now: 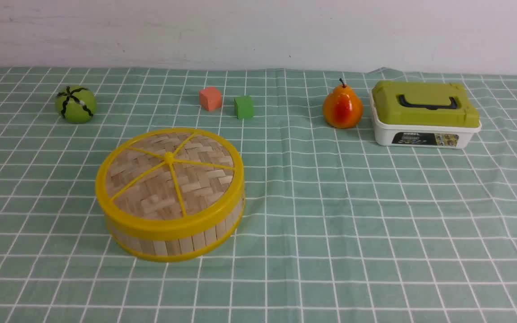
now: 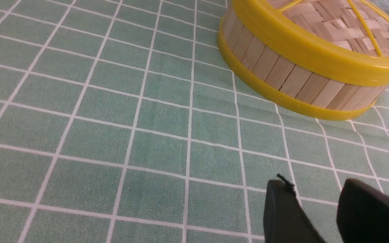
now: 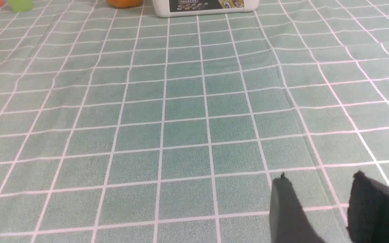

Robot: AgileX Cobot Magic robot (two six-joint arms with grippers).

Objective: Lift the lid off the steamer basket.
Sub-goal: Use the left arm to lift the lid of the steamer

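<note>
front view and wrist views are showing you the woven lid (image 1: 168, 177) resting on the steamer basket (image 1: 173, 242), while your left gripper (image 2: 312, 189) and right gripper (image 3: 319, 182) are hovering with fingers parted, holding nothing, over the checked cloth (image 1: 352, 233).

The fingers (image 2: 290, 212) look dark, slender and blunt-tipped.

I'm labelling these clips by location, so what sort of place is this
Probably a robot test table rather than a real kitchen: a checked cloth carries a bamboo steamer alongside loose coloured blocks, with a plain pale wall behind.
</note>
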